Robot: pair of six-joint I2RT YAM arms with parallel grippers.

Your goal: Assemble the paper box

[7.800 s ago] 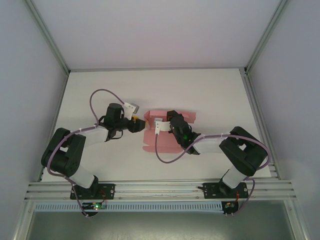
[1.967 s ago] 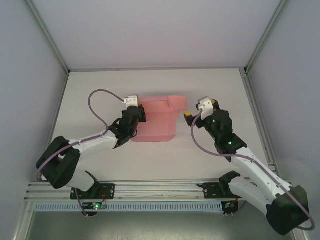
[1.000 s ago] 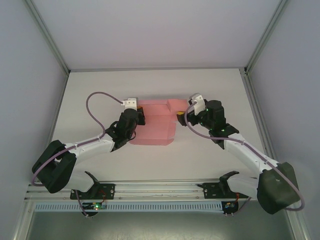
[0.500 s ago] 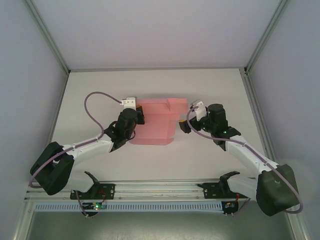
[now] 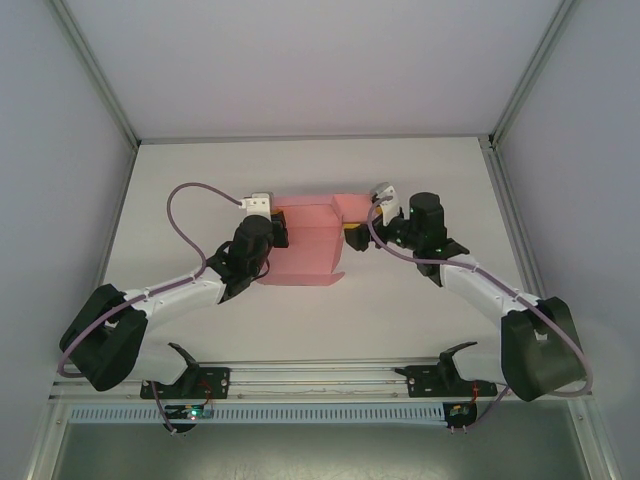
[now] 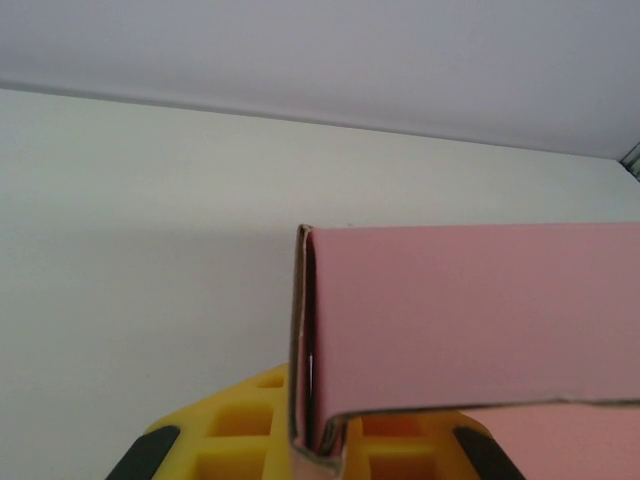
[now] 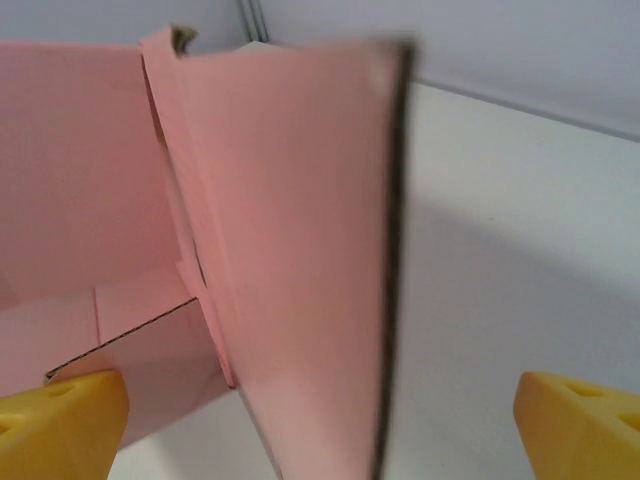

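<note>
The paper box (image 5: 310,245) is held up above the white table (image 5: 420,180), a pink card sheet partly folded, midway between the two arms. At the box's left edge sits the left gripper (image 5: 277,233), pressed together on the card. From the left wrist, its yellow pads (image 6: 240,440) pinch a doubled-over fold of the pink card, which rises between them and runs off to the right as a broad panel. The middle of the box is held off the table, with a small tab jutting out at its near right corner. At the box's far right corner a flap (image 5: 352,207) stands up from the sheet. Just right of that corner is the right gripper (image 5: 353,233), spread wide. From the right wrist, its yellow fingers (image 7: 60,410) stand far apart on either side of the upright flap; whether either one touches the card I cannot tell
</note>
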